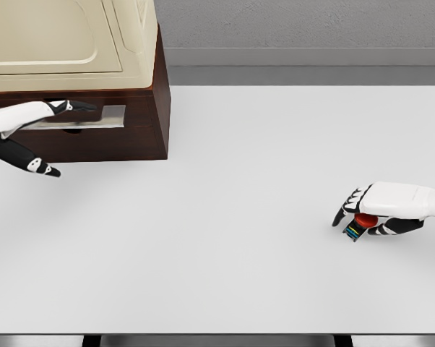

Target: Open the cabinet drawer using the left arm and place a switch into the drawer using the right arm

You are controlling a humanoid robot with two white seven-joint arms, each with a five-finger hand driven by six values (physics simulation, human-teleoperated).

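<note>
White table [225, 275], grey wall [304, 22] behind; brown cabinet [149, 123] at corner.

The left hand [31, 130] reaches in from the left edge, fingers stretched forward and the thumb hanging low and apart. The right hand [382, 210] comes in from the right edge, palm down, fingers curled around something small beneath it.

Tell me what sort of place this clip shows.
Probably a simulated tabletop test bench, not a real room: a plain white table before a bare grey wall, one brown and cream cabinet, and a small red switch under the right hand.
</note>
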